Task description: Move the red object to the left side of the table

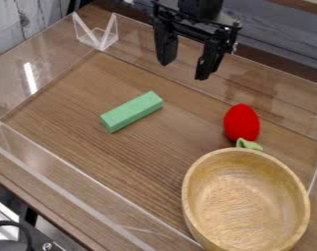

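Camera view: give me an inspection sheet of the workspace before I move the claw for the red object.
Surface: brown wood-grain table, bordered by low clear acrylic walls.
Job's things: red object, a small strawberry toy, lies right of centre, just above the bowl's rim; whether they touch cannot be told.
Clutter: green block lies diagonally near the middle; round wooden bowl at the lower right, with nothing in it.
Grippers: claw hangs open above the far side of the table, pointing down, holding nothing, apart from every item.
Cables: dark shapes at the lower left corner, too unclear to name.
Surroundings: beyond the walls, little can be made out.
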`<state>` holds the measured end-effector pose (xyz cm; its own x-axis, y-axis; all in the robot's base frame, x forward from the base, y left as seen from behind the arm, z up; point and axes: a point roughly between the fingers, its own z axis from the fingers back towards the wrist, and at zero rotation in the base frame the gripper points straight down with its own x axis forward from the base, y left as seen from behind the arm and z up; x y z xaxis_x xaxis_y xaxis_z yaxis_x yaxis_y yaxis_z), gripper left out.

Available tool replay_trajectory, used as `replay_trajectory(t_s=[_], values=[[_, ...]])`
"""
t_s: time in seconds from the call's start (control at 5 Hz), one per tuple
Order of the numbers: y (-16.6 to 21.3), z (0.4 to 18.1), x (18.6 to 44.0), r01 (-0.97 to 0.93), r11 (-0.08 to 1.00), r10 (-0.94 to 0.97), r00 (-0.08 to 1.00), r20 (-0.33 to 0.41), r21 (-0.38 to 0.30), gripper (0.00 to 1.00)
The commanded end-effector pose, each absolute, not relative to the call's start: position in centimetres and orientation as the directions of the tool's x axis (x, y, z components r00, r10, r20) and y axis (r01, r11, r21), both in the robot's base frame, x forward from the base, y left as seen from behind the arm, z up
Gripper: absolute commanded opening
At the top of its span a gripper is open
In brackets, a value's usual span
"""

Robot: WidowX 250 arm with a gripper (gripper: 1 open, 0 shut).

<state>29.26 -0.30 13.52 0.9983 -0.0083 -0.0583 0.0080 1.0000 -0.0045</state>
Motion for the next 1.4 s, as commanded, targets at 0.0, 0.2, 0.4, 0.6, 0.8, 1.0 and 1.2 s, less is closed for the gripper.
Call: replay_trajectory(t_s=[0.0, 0.2, 0.4, 0.6, 0.8, 1.0, 1.2], values=[[-0.9, 12.7, 29.6, 0.002, 1.0, -0.002, 0.997, -0.071, -0.008, 1.0], [-2.4, 11.4, 30.1, -0.01, 1.0, 0.008, 0.997, -0.071, -0.029, 1.0], [-3.7, 10.4, 30.9, -0.023, 0.998, 0.02, 0.998, -0.061, -0.05, 1.0], [-5.4, 9.3, 31.6, -0.01, 0.998, 0.008, 0.999, -0.046, -0.061, 1.0], [-7.0, 8.3, 32.0, 0.012, 0.998, -0.014, 0.999, -0.033, -0.068, 1.0], [-8.1, 7.4, 32.8, 0.019, 0.998, -0.02, 1.0, -0.019, -0.064, 1.0], [-8.9, 6.6, 33.4, 0.023, 0.998, -0.024, 1.0, -0.011, -0.064, 1.0]])
